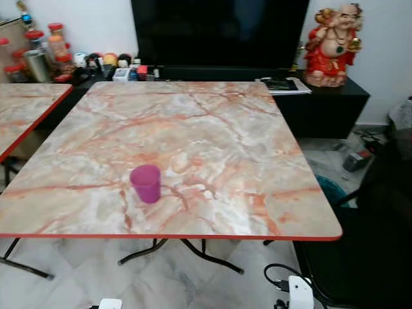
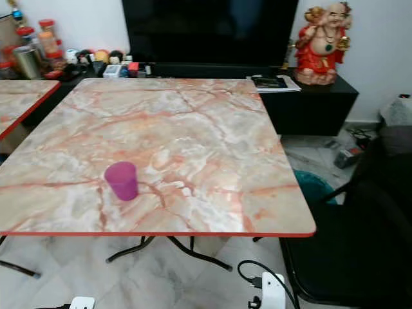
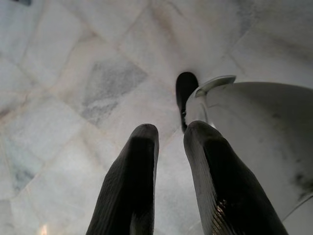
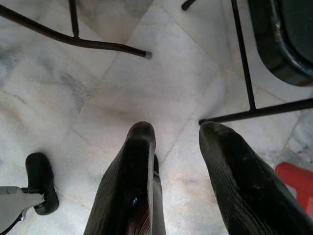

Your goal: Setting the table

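A magenta plastic cup (image 1: 146, 183) stands upright on the marble-patterned table (image 1: 212, 129), near its front edge and left of centre. It is the same cup (image 2: 121, 180) in the right eye view. Both arms hang low, below the tabletop. My left gripper (image 3: 171, 134) points down at the tiled floor, its two black fingers a little apart with nothing between them. Over the floor beside the table's legs, my right gripper (image 4: 177, 129) is open and holds nothing.
A second marble table (image 1: 26, 109) stands at the left. Behind the table a black cabinet (image 1: 322, 106) carries a TV, jars, small items and a red figurine (image 1: 331, 45). A black chair (image 1: 367, 244) stands at the right, with cables on the floor.
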Controlling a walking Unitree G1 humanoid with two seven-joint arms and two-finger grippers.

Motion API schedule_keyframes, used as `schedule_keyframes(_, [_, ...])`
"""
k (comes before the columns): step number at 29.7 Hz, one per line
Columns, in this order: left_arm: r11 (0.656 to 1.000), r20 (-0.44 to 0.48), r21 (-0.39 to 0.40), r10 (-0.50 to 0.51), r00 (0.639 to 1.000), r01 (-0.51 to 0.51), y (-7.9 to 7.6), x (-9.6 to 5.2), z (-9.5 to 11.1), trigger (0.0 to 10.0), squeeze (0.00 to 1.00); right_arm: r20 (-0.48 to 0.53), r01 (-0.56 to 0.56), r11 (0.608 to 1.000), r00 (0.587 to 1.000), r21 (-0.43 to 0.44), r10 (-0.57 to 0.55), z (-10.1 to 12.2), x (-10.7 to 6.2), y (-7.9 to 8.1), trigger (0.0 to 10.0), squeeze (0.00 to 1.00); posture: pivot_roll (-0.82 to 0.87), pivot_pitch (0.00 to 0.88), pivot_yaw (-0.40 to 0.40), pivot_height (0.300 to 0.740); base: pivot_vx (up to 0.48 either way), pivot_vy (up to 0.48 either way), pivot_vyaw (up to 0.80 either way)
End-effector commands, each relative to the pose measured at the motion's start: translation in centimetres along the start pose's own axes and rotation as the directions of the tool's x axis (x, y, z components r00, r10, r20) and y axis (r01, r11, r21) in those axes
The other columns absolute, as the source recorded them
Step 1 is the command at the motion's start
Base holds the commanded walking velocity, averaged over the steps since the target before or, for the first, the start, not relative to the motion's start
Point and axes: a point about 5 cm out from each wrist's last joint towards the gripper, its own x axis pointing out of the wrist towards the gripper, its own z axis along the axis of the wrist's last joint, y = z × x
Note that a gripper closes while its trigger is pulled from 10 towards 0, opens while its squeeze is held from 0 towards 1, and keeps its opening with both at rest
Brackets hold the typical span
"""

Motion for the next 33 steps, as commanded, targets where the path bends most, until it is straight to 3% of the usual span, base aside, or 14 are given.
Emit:
schedule_keyframes(1, [1.000,-0.004,-0.005,0.003,1.000,-0.003,0.1,0.0,0.0,10.0,0.00,0.006,-0.003,1.000,1.000,-0.009,0.003,0.4,0.0,-0.2,10.0,0.00,0.01,0.000,-0.045,0.740,0.000,0.000,0.00])
schedule_keyframes(5, [1.000,-0.002,0.000,0.003,1.000,-0.003,0.1,0.0,0.0,10.0,0.00,0.004,-0.003,1.000,1.000,-0.016,0.003,0.4,0.0,-0.6,10.0,0.00,0.00,0.000,-0.047,0.740,0.000,0.000,0.00])
schedule_keyframes(20, [1.000,0.000,0.006,-0.003,1.000,0.003,0.0,0.0,0.1,10.0,0.00,-0.016,0.022,0.998,1.000,-0.056,-0.023,-0.5,-0.3,-3.3,10.0,0.00,0.00,0.000,-0.046,0.740,0.000,-0.307,0.00])
schedule_keyframes(28, [1.000,-0.002,0.005,0.000,1.000,0.000,0.1,0.0,0.0,10.0,0.00,-0.019,0.014,0.999,1.000,-0.052,-0.015,-0.7,-0.3,-3.3,10.0,0.00,0.00,0.000,-0.043,0.740,0.000,-0.110,0.00])
schedule_keyframes(33, [1.000,0.000,0.001,0.000,1.000,0.000,0.1,0.0,0.1,10.0,0.00,-0.029,0.004,0.998,1.000,-0.058,-0.005,-1.0,-0.2,-2.0,10.0,0.00,0.00,0.000,-0.045,0.740,0.000,0.000,0.00])
